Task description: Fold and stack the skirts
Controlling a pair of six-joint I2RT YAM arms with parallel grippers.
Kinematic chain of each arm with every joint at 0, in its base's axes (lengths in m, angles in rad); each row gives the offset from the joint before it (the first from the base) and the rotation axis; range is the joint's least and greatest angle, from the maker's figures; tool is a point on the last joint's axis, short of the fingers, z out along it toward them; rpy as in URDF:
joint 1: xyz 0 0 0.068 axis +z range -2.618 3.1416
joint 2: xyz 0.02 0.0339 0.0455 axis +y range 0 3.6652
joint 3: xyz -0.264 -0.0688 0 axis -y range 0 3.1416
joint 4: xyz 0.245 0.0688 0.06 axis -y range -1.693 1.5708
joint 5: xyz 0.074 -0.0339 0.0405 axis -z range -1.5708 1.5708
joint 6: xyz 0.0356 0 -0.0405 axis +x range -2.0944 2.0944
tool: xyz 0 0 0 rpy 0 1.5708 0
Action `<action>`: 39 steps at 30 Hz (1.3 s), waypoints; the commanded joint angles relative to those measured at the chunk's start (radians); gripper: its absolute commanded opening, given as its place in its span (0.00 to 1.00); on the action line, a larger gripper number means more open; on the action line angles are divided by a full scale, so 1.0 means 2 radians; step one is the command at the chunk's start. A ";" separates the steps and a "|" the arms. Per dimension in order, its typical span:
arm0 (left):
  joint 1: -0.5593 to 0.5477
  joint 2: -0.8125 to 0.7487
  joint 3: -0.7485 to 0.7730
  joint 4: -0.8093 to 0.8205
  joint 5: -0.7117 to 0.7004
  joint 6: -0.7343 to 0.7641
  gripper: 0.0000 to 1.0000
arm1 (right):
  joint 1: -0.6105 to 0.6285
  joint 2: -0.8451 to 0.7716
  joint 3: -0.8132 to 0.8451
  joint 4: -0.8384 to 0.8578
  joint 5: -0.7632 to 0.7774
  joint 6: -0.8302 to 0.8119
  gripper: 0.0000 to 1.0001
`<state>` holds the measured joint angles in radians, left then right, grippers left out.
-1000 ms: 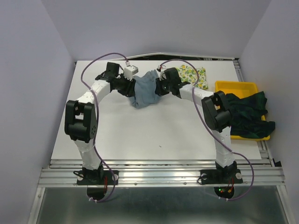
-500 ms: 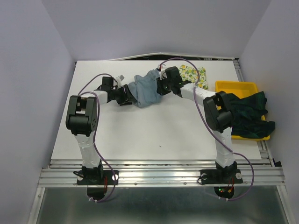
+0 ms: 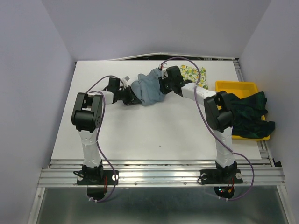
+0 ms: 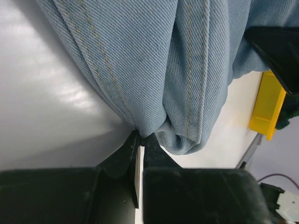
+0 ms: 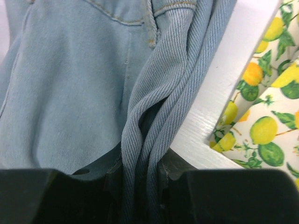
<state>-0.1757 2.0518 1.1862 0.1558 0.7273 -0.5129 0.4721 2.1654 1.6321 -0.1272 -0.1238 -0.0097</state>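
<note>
Left claw [image 4: 139, 142] pinched shut on the blue skirt [image 3: 147, 88] at a stitched fold; right claw [image 5: 140, 186] clamped its bunched edge. Soft, floppy denim looked best gripped at seams.

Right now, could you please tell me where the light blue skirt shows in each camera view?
Top external: the light blue skirt sits bunched in the upper middle of the picture.
Left wrist: it fills the upper part of the frame.
Right wrist: it covers the left and middle.
Shared landmark: the yellow tray, at the right in the top view and at the right edge in the left wrist view; the right wrist view does not show it.
</note>
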 commanded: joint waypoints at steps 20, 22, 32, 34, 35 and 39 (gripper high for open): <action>-0.085 0.018 0.244 -0.020 -0.112 0.131 0.00 | -0.040 -0.060 0.087 0.090 0.103 -0.058 0.01; -0.091 0.023 0.260 -0.017 -0.113 0.138 0.00 | -0.047 -0.064 0.096 0.093 0.105 -0.060 0.01; -0.135 0.137 0.447 -0.023 -0.063 0.167 0.00 | -0.126 -0.095 0.055 0.111 0.135 -0.075 0.01; -0.145 0.154 0.471 -0.018 -0.062 0.158 0.00 | -0.147 -0.097 0.044 0.117 0.136 -0.076 0.01; -0.148 0.170 0.477 -0.012 -0.064 0.156 0.00 | -0.154 -0.097 0.035 0.121 0.134 -0.076 0.01; -0.166 0.204 0.484 0.005 -0.072 0.157 0.00 | -0.182 -0.086 0.005 0.142 0.128 -0.070 0.01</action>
<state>-0.4812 2.4248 2.0953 0.1104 0.5587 -0.2077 0.1535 2.0251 1.6939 0.0231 0.1020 -0.1410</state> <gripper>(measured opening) 0.146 0.265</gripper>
